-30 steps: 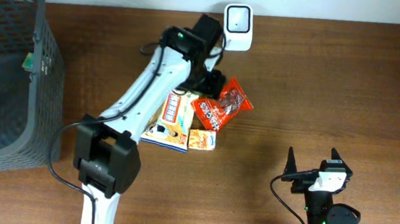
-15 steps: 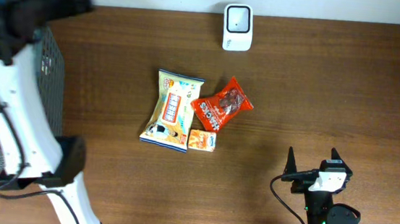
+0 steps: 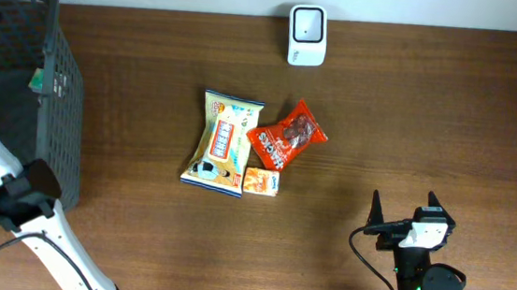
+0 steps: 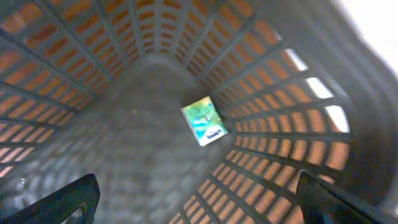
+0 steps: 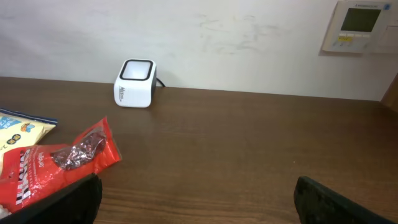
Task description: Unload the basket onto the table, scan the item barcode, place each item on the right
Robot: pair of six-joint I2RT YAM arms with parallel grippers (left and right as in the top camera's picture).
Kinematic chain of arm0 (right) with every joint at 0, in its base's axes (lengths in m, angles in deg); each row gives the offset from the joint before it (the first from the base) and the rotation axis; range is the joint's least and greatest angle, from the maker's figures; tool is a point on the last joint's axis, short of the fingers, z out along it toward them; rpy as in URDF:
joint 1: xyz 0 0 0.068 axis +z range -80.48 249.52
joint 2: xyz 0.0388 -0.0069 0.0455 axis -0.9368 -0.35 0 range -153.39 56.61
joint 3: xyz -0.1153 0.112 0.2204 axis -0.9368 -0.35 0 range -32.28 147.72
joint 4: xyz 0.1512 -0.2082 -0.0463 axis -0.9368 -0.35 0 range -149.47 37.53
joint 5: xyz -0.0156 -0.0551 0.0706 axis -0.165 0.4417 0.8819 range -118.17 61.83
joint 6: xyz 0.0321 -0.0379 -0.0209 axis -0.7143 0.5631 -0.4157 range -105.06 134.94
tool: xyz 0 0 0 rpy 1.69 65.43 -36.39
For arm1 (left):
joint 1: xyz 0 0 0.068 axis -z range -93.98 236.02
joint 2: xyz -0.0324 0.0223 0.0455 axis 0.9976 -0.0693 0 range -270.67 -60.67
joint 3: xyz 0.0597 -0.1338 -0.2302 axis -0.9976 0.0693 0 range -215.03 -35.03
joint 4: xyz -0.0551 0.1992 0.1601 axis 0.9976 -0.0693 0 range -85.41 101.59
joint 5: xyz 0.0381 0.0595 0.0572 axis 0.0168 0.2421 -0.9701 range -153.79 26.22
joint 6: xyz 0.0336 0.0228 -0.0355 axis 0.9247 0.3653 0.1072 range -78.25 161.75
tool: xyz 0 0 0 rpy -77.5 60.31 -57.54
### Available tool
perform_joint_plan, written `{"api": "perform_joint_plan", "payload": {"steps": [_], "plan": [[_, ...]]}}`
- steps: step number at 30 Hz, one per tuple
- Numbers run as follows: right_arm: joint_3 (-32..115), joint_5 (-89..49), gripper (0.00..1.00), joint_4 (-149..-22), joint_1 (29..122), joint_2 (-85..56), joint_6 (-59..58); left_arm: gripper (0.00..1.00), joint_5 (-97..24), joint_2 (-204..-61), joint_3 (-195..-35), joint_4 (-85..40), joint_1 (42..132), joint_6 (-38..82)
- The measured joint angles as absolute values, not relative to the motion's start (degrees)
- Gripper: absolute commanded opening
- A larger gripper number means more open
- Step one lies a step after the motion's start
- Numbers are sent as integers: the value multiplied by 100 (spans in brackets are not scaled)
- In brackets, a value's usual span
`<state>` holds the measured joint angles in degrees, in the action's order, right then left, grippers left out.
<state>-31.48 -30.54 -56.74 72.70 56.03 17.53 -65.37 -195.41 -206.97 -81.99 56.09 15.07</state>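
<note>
In the basket (image 3: 60, 99): a green packet (image 4: 204, 121) lies flat on the floor near one wall, with nothing touching it.
Left gripper (image 4: 198, 186): hangs over the basket's inside, jaws wide, holding nothing.
Right gripper (image 3: 406, 216): at the near right of the table (image 3: 430, 113), jaws wide, empty, well apart from the goods.
Items to scan: bag (image 3: 224, 142), pouch (image 3: 286, 136) and pack (image 3: 262, 181) sit in one cluster mid-table. The pouch overlaps the bag's edge, and the pack sits just beside both.
Scanner (image 3: 307, 35): at the far edge by the wall, apart from the cluster.
Risk, leaving the basket: a wide finger could hook the mesh or rim and drag the basket.
Risk, pick: the cluster is tight, so a grasp may take two items or push one away.
Risk, scan: no barcode shows from here. A code facing away from the scanner, or creased glossy film, would likely give no read.
</note>
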Motion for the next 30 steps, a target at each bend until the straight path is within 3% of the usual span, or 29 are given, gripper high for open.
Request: {"api": "perform_joint_plan", "payload": {"steps": [11,20,24,30], "plan": [[-3150,-3054,98,-5674,7270,5603,1755,92,-6535,-20876,-20671,-8055,5587,1422],[-3150,-3054,98,-5674,7270,5603,1755,73,-6380,-21195,-20848,-8013,5561,1435],[-3148,-3054,98,-5674,7270,5603,1755,75,-6288,-21020,-21056,-8168,5561,1426],[-3148,-3054,98,-5674,7270,5603,1757,93,-6113,-20140,-21303,-8503,5561,1691]]}}
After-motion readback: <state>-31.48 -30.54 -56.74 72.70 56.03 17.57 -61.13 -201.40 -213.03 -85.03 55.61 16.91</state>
